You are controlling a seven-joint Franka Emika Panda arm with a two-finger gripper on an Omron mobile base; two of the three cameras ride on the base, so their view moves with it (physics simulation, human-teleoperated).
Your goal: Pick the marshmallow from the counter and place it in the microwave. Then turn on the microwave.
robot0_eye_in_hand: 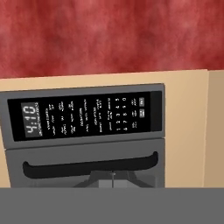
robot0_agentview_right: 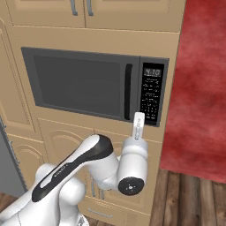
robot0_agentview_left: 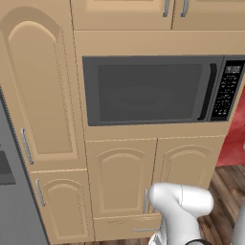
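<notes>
1. The pincer (robot0_agentview_right: 138, 118) is seen in the right base view raised upright on the white arm (robot0_agentview_right: 95, 161), its tips together and closed on nothing.
2. The microwave (robot0_agentview_right: 95, 84) is set into tan cabinets (robot0_agentview_right: 62, 141), with its lower right corner right behind the pincer.
3. The door (robot0_agentview_left: 148, 90) is shut; through its dark window nothing can be made out, so the marshmallow's place cannot be told.
4. The black handle (robot0_agentview_right: 128, 92) stands vertical just above and to the left of the pincer.
5. The button panel (robot0_agentview_right: 151, 95) lies just above the pincer, at the microwave's right end, and in the hand view the tips appear in front of the door handle, though contact cannot be confirmed.
6. In the hand view the scene is rolled: the panel (robot0_eye_in_hand: 85, 115) runs across the picture, a lit display (robot0_eye_in_hand: 29, 122) reading 4:10 is at its left end, and the handle (robot0_eye_in_hand: 89, 165) lies as a horizontal bar beneath it.
7. A red wall (robot0_agentview_right: 201, 84) is seen to the right of the pincer, beyond the cabinet edge.
8. Wooden floor (robot0_agentview_right: 190, 198) is seen below and to the right of the pincer.
9. A grey appliance (robot0_agentview_left: 12, 191) stands far to the left.
</notes>
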